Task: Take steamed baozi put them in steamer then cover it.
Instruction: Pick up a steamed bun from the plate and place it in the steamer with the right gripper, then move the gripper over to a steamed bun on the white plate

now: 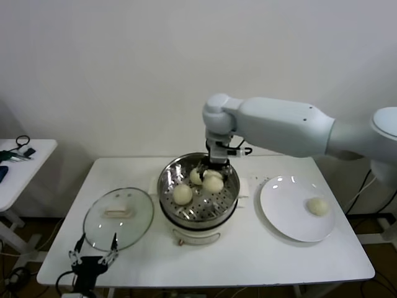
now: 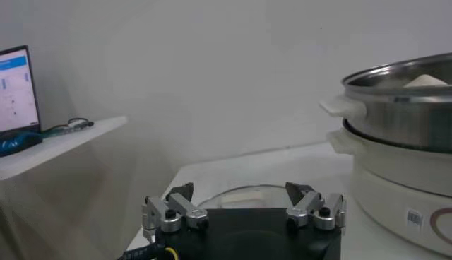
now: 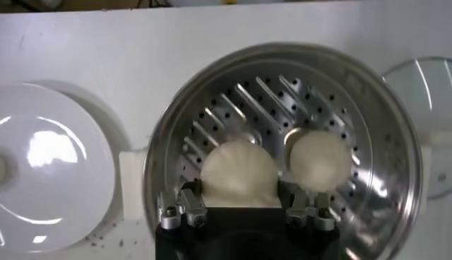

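Baozi (image 1: 182, 194) are the soft part of this job: pale, smooth dough buns that look light and easy to dent, so I judge each wants a gentle pinch across its widest sides, not a hard squeeze. Being round, they point no particular way and have no long axis. Two sit on the perforated tray inside the steamer (image 1: 231, 202); a third is above the tray between the right gripper's (image 3: 246, 206) fingers, which stand narrowed against its sides at about the height of the pot's rim, though whether they grip or are letting go I cannot tell. A fourth bun (image 1: 317, 206) waits on the white plate (image 1: 282, 211), right of the steamer. The cover (image 1: 118, 217) lies flat on the table left of the steamer; glass, rigid, likely slippery and breakable, best taken by its bar handle (image 1: 117, 212), whose long axis runs left-right. The left gripper (image 1: 93, 254) hangs spread wide and empty near the cover, at the table's front edge.
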